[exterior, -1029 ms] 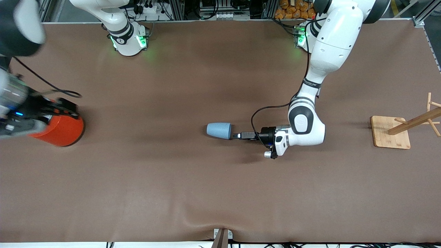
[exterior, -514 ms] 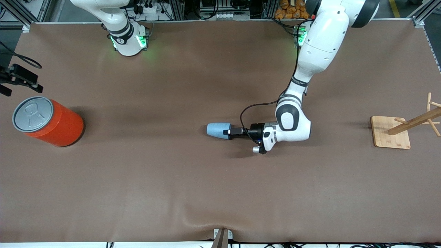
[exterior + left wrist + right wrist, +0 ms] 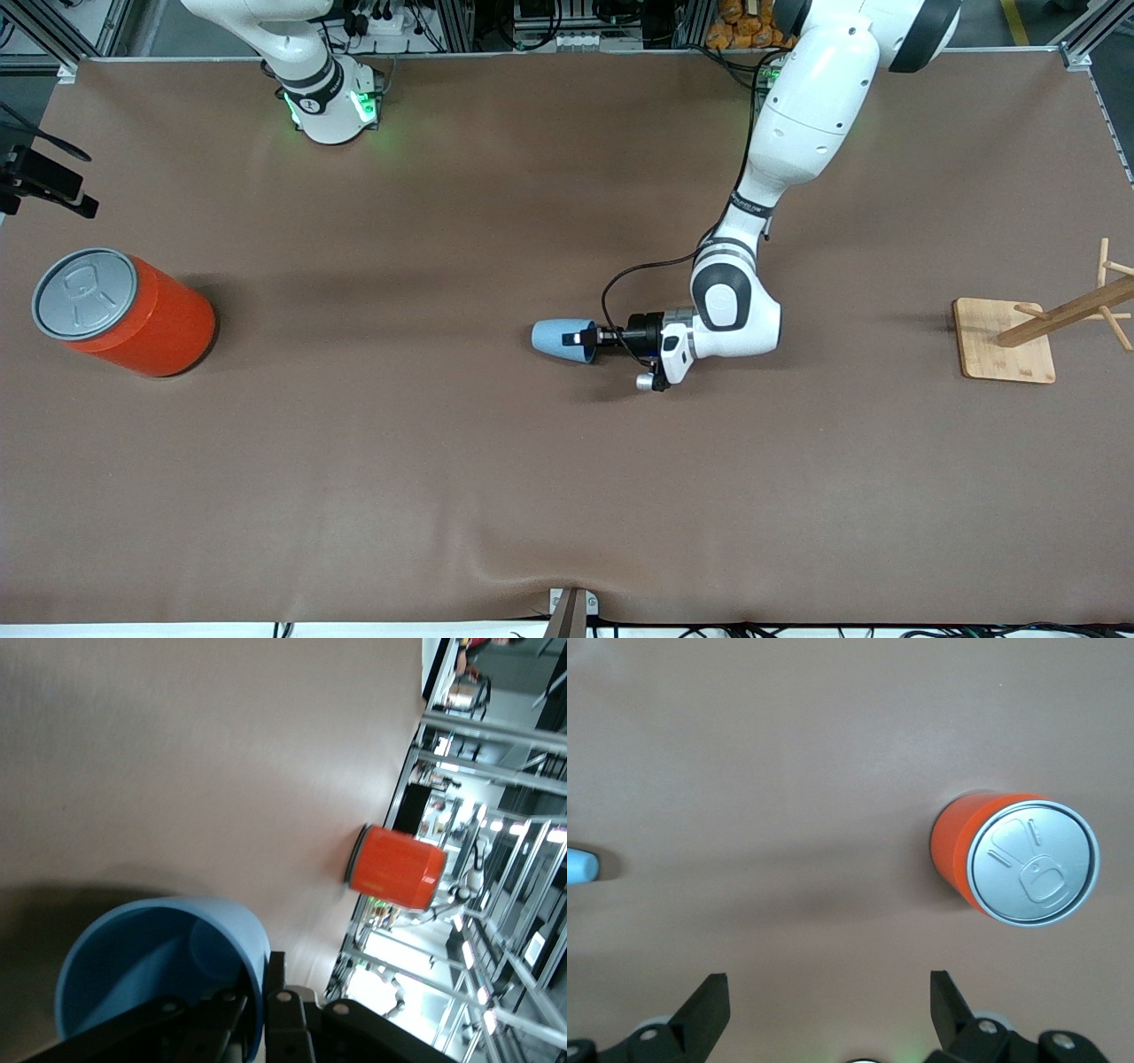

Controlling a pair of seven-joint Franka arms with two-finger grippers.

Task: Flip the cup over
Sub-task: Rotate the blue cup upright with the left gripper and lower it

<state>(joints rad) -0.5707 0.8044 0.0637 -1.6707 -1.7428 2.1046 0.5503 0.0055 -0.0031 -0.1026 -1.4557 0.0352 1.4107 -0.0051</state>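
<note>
The light-blue cup [image 3: 556, 338] lies on its side in the middle of the brown table, its open mouth toward the left arm's end. My left gripper [image 3: 585, 338] is low at the mouth, one finger inside and one outside, shut on the rim wall. In the left wrist view the cup's dark-blue inside [image 3: 151, 966] fills the near corner, with the wall pinched between the fingers of the gripper [image 3: 257, 979]. My right gripper [image 3: 828, 992] is open and empty, high over the table's edge [image 3: 49, 186] at the right arm's end, above the orange can.
A large orange can with a grey lid [image 3: 133, 315] stands upright at the right arm's end; it also shows in both wrist views [image 3: 396, 867] [image 3: 1019, 864]. A wooden rack on a square base [image 3: 1005, 341] stands at the left arm's end.
My left gripper slid toward the cup and closed over its rim. My right arm drew up and away from the orange can, uncovering it.
</note>
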